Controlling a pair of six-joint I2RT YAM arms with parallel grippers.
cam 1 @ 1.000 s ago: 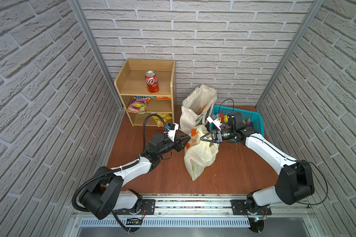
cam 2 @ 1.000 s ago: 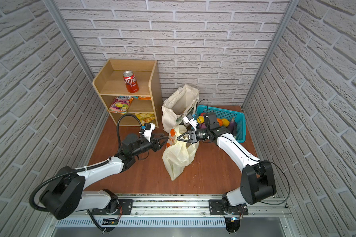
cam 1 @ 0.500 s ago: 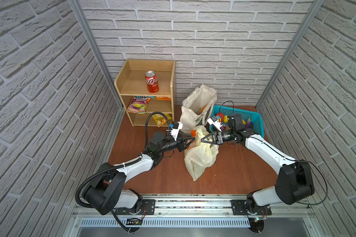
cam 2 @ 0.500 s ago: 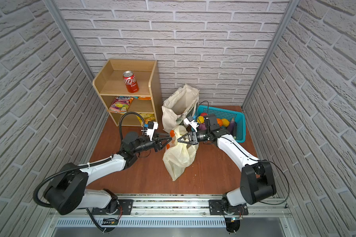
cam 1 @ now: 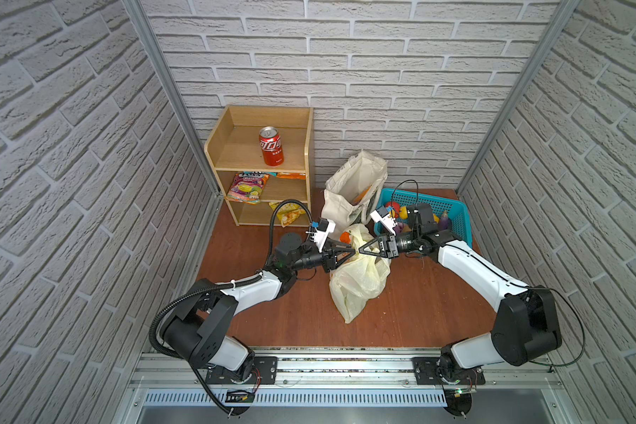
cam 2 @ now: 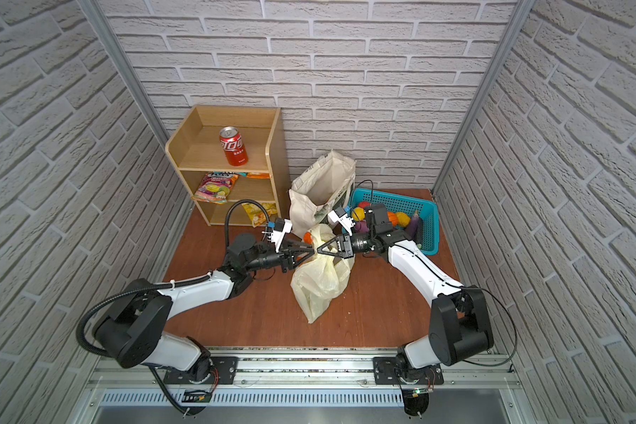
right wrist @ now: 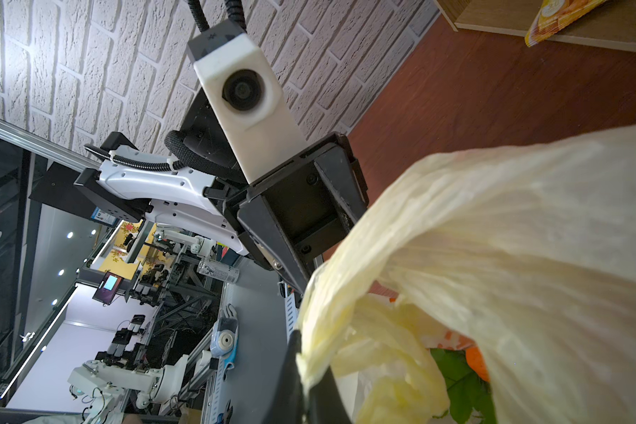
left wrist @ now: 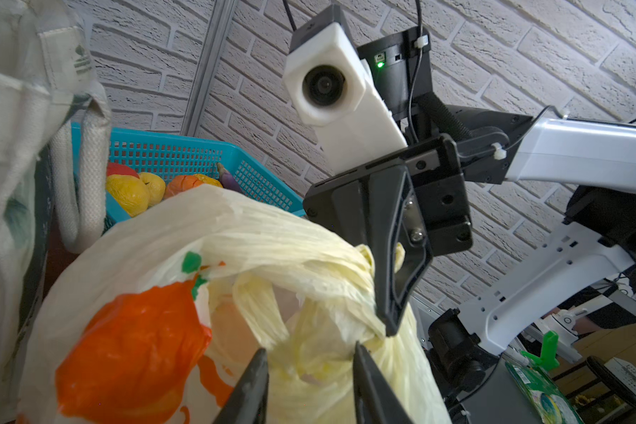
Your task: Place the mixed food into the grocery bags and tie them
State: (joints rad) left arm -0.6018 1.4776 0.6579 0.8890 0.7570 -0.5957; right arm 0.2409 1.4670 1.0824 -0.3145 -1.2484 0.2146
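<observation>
A wooden shelf unit [cam 1: 261, 165] stands far left against the brick wall. A red cola can [cam 1: 271, 151] is upright on its top board, a pink snack packet [cam 1: 248, 186] lies on the middle board and a yellow packet [cam 1: 289, 214] on the lowest. Right of it the canvas tote [cam 1: 353, 187] stands open-mouthed. Just beside the tote on the right is a turquoise basket [cam 1: 428, 201] of toy fruit.

Just nearer than these two, the plastic bag [cam 1: 357, 282] slumps on the counter [cam 1: 419, 304], mouth to the far side. A printed design [left wrist: 136, 330] shows orange and green on its film. The tote's cord handle [left wrist: 85, 183] and the basket crowd close behind the bag's mouth.

Both arms reach in low from the near rail, forearms roughly level, and the hands meet almost tip to tip over the bag's mouth. The right hand [cam 1: 364, 250] is closed tight, pinching a twisted handle of the plastic bag. The left hand [left wrist: 309, 363] is partly open, its fingers [left wrist: 256, 370] on either side of another bunched strip of the bag. I cannot tell whether they press it.
</observation>
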